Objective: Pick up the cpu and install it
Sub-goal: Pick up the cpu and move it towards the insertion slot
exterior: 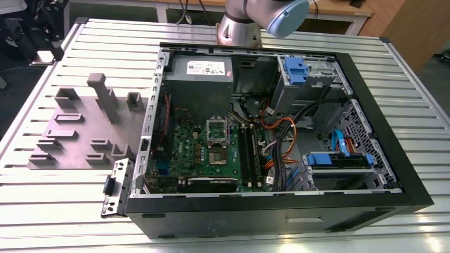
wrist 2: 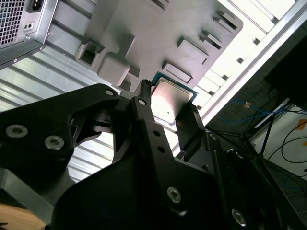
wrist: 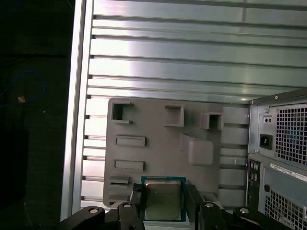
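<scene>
The cpu (wrist 2: 172, 93) (wrist: 162, 194) is a thin square chip with a pale silver top and a green edge. In both wrist views my gripper (wrist 2: 169, 103) (wrist: 163, 202) is shut on it, one black finger on each of two opposite edges. The chip hangs in the air over the matte grey fixture plate (wrist 2: 158, 28) (wrist: 163, 139). In the exterior view the green motherboard (exterior: 200, 153) lies inside the open computer case (exterior: 393, 174), with the silver socket frame (exterior: 216, 128) near its middle.
The arm's base (exterior: 250, 23) rises behind the case. The grey fixture plate (exterior: 77, 137), with raised blocks and slots, lies at the exterior view's left of the case on the ribbed aluminium table (exterior: 56, 211). Cables, blue drive brackets and a power supply (exterior: 200, 68) crowd the case.
</scene>
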`<state>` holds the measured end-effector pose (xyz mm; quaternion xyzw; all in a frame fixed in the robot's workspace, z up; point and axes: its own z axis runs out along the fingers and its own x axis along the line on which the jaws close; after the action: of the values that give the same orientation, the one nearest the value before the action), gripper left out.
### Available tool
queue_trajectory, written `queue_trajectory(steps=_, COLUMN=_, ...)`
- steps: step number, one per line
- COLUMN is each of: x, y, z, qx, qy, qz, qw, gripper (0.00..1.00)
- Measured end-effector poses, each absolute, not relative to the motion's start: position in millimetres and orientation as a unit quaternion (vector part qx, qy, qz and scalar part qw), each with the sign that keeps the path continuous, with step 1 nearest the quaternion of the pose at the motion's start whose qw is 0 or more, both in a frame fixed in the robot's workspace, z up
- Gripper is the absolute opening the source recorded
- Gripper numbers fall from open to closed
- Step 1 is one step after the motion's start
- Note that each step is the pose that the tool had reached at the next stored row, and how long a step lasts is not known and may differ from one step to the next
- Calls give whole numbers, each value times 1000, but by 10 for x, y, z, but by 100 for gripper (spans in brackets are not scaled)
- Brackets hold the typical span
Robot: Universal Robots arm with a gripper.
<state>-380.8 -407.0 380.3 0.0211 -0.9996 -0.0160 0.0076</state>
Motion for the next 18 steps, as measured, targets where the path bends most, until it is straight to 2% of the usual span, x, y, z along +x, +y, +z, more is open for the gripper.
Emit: queue_trajectory(steps=18, x=-3768, y=-4070, z=3810, qx=5, qy=-1000, qz=-16, qw=7, gripper=45)
